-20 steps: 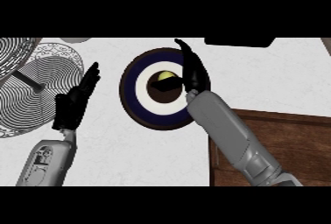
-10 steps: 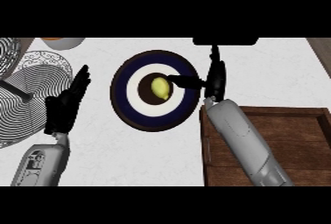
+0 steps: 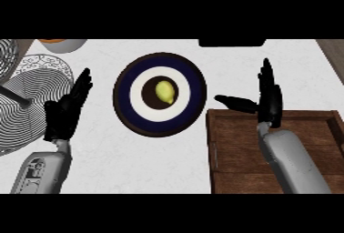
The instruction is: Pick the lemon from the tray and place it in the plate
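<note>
While its fingers stand straight up and its thumb juts out sideways toward the plate, the right hand (image 3: 270, 102) holds nothing. It shows over the far rim of the brown wooden tray (image 3: 232, 154), with its grey forearm lying across the tray's inside. The lemon (image 3: 164, 91) is apart from this hand, off to its left. It lies in the dark middle of the plate (image 3: 125, 104), which is round with a white ring and a navy rim. The plate sits on the pale bench (image 3: 154, 161), just beside the tray's left corner. Left of the plate, the left hand (image 3: 64, 113) is also open and holds nothing, fingers up, at the edge of a round wire rack (image 3: 30, 79). A pale bowl (image 3: 64, 44) with something orange in it shows at the top left edge.
</note>
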### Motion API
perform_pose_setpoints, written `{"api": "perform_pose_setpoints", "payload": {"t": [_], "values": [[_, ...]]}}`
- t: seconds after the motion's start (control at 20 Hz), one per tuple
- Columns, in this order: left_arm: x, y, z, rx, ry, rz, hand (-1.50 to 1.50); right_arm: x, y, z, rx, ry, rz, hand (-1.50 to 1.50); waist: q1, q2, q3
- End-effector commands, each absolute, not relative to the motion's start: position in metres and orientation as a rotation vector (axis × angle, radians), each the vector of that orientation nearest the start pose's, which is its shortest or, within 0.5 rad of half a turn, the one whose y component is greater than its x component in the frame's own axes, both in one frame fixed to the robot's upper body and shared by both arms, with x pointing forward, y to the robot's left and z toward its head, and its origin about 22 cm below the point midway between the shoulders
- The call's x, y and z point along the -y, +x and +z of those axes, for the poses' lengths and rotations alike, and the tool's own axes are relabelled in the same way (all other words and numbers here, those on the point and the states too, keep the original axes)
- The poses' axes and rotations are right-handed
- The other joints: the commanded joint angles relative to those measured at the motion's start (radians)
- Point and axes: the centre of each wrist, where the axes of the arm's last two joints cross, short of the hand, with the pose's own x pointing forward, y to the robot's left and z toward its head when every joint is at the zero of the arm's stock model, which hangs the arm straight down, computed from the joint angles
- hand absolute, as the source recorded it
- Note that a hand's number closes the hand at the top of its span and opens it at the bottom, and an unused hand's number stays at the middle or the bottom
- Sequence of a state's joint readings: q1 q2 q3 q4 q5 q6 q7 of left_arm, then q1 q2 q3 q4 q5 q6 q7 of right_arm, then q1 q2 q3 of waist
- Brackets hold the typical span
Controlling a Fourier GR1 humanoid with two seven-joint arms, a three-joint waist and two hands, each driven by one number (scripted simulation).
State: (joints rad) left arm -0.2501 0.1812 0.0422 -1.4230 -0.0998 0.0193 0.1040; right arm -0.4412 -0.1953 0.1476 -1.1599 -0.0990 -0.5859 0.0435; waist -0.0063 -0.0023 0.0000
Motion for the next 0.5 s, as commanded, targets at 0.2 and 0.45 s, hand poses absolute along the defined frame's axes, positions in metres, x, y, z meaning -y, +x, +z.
{"api": "perform_pose_setpoints", "payload": {"t": [0.2,0.45], "values": [[-0.269,0.289,0.035,1.566,0.210,-0.228,0.00,0.283,0.322,0.010,1.542,-0.393,-0.140,-1.50,0.008,0.002,0.000],[-0.272,0.311,0.043,1.562,0.218,-0.214,0.00,0.291,0.294,-0.029,1.535,-0.409,-0.143,-1.50,0.005,0.003,0.000]]}}
